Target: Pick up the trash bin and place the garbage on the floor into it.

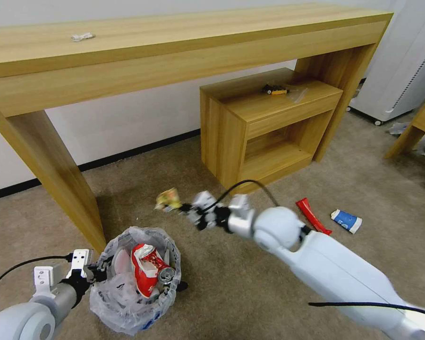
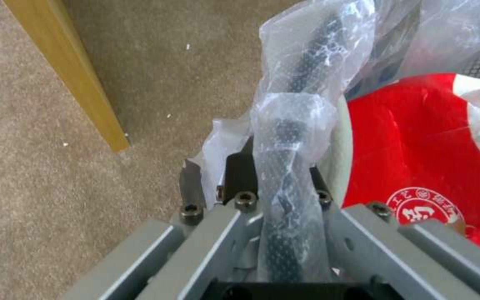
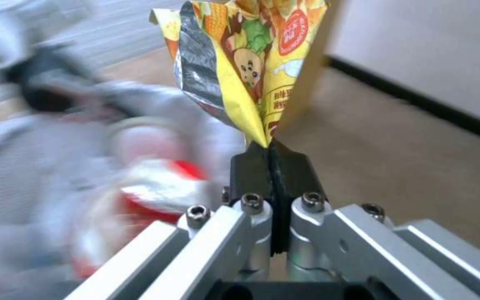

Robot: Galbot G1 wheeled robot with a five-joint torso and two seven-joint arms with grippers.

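The right end effector (image 1: pixel 183 208) was clenched on a crumpled yellow printed snack wrapper (image 1: pixel 168 199), held in the air above the beige-brown short-pile carpet floor (image 1: pixel 250 293). The small round black trash bin lined with crinkly translucent plastic (image 1: pixel 136 278) lay toward the robot and to its left of that wrapper, its open mouth facing up. The left end effector (image 1: pixel 95 274) was clamped on the bin's bag-covered rim at the left side. A crushed red can (image 1: pixel 148 270) already sat inside. Between wrapper and bin the air looked open; the light wooden leg (image 1: pixel 52 174) of the long surface stood just beside the bin. A red wrapper (image 1: pixel 312 216) and a blue-white cup (image 1: pixel 346 220) lay on the floor to the right.
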